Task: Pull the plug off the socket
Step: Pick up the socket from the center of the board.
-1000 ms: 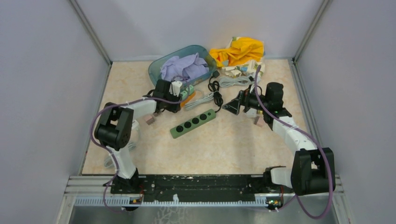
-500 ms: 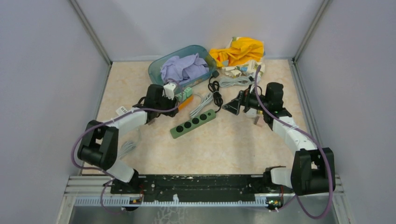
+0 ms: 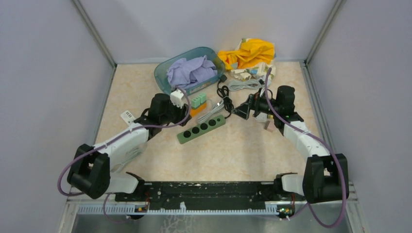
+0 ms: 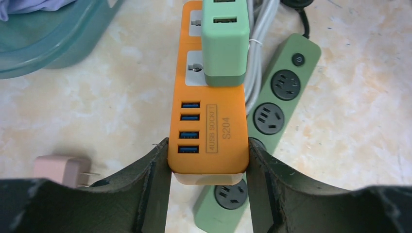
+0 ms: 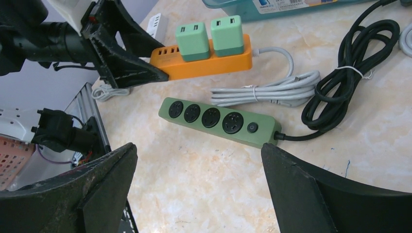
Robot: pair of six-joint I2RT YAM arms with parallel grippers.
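At nine o'clock of the wide-open right gripper, the left gripper pinches the orange socket strip steady for pulling a green plug.

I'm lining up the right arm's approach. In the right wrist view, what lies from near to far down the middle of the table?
green power strip → grey cable, bundled → orange power strip with two green plugs seated in it → blue bin at the far edge.
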